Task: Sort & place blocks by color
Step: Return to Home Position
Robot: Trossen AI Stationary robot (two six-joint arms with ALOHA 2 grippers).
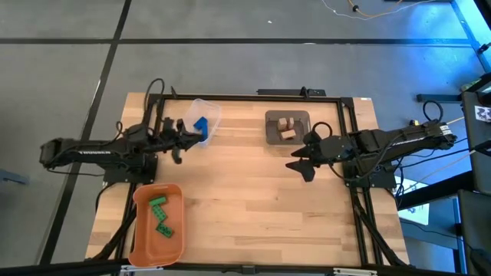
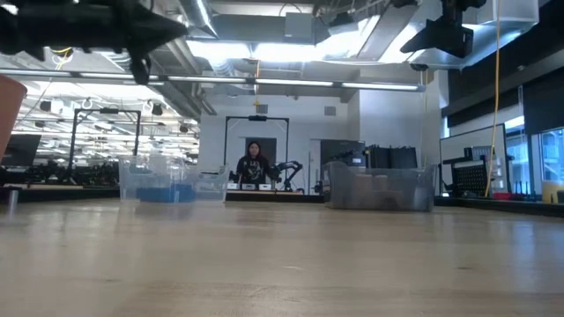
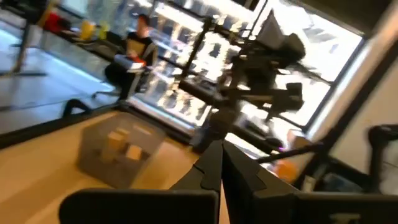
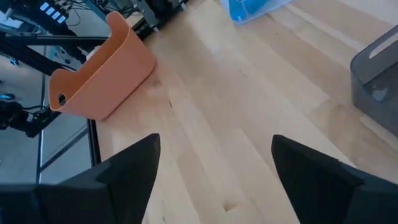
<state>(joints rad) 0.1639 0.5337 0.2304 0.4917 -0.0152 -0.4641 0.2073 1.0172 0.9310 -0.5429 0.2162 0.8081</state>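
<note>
In the high view, blue blocks [image 1: 201, 125] lie in a clear tub [image 1: 203, 116] at the table's far left. Pale tan blocks [image 1: 287, 127] sit in a grey bin [image 1: 287, 126] at the far middle. Green blocks [image 1: 161, 217] lie in an orange tray [image 1: 159, 222] at the near left. My left gripper [image 1: 192, 136] is shut and holds nothing, raised beside the clear tub's near edge; its fingers [image 3: 214, 163] meet at a point. My right gripper [image 1: 301, 152] hovers open and holds nothing just near of the grey bin, its fingers [image 4: 134, 165] spread wide above bare table.
A black frame [image 1: 253, 96] runs along the table's edges. The wooden table [image 1: 253, 207] shows bare between the three containers. In the low view, a person [image 2: 254, 165] sits far behind the table, and the clear tub [image 2: 167, 183] and grey bin [image 2: 379, 187] stand at its far side.
</note>
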